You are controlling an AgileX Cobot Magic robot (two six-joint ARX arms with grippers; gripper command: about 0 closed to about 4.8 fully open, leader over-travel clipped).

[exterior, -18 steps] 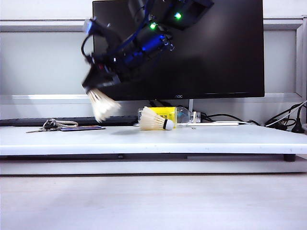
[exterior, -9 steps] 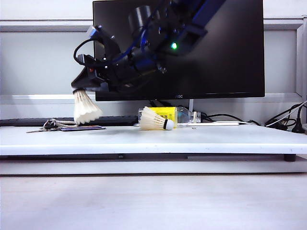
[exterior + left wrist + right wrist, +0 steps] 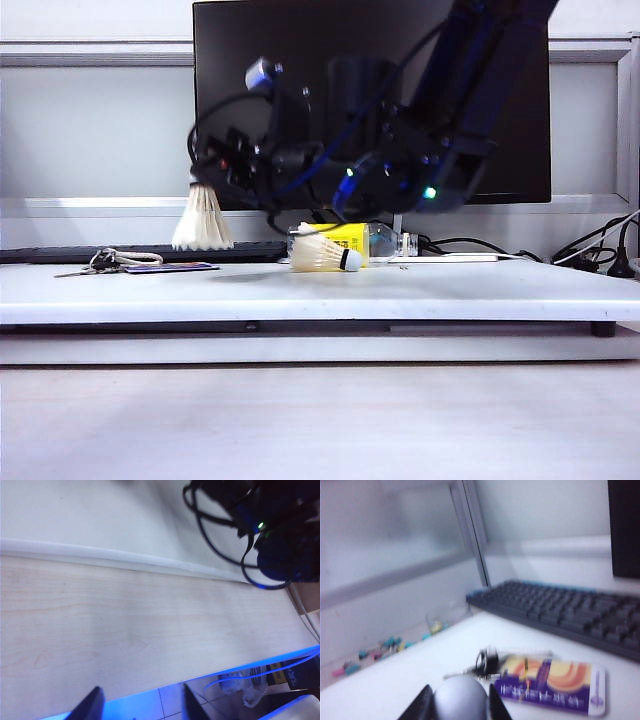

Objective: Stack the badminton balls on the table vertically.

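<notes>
- Shuttlecocks are the two things to stack; the white table (image 3: pixel 480 290) spans the middle of the exterior view, with the black monitor (image 3: pixel 500 120) filling the upper centre behind it
- Right arm reaches across to the left of centre in that view; the right gripper (image 3: pixel 205 180) has its fingers clamped on the cork of the held shuttlecock (image 3: pixel 202 220), which hangs cork up and skirt down, clear of the table
- In the right wrist view the rounded cork (image 3: pixel 461 697) sits pinched between the two fingers (image 3: pixel 422 702) at the bottom centre
- Left gripper (image 3: pixel 137 705) shows only at the bottom edge of its wrist view, over pale wood off the table; its jaws stand apart with nothing between them
- Lying shuttlecock (image 3: pixel 322 255) rests on its side at the centre of the table, cork to the right, just in front of the clear bottle with a yellow label (image 3: pixel 355 240)
- Keys (image 3: pixel 100 262) and a printed card (image 3: pixel 170 267) lie at the table's left
- My reading: the step is setting the held one down upright. Keep the skirt level, lower it onto bare table away from keys and card, and release only once the rim sits flat
</notes>
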